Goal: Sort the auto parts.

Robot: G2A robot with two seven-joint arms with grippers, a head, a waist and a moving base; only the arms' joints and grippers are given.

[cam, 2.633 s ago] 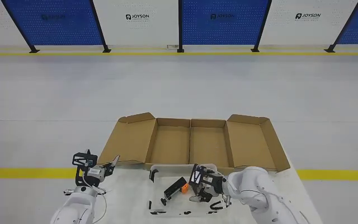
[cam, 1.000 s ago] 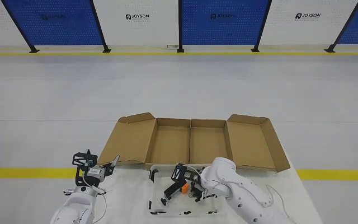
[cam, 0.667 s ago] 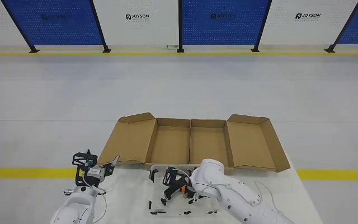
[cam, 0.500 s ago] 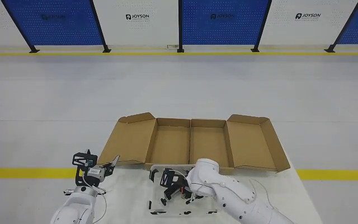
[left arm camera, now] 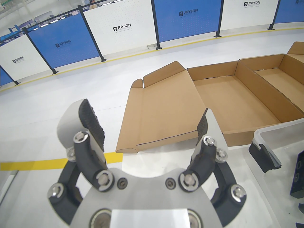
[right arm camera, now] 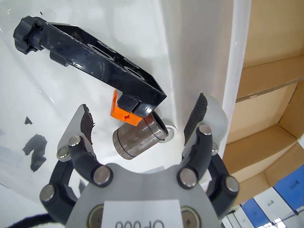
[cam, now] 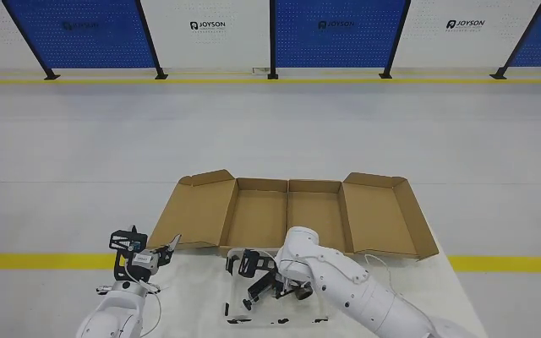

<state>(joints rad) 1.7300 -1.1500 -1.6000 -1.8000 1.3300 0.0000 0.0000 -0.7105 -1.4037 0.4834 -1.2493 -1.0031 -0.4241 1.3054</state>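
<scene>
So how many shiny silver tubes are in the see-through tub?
1. The silver tube lies in the tub, by its wall, just ahead of the open right gripper, partly under the black bracket. Others may be hidden.

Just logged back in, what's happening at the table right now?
The right tool hangs open in the clear plastic bin, over a short silver metal cylinder. A black metal bracket with a knob lies next to it, with an orange plastic clip at the end nearest the cylinder. Nothing is gripped yet. The left tool is open and empty over the white table beside the bin, facing the open brown cardboard box.
</scene>
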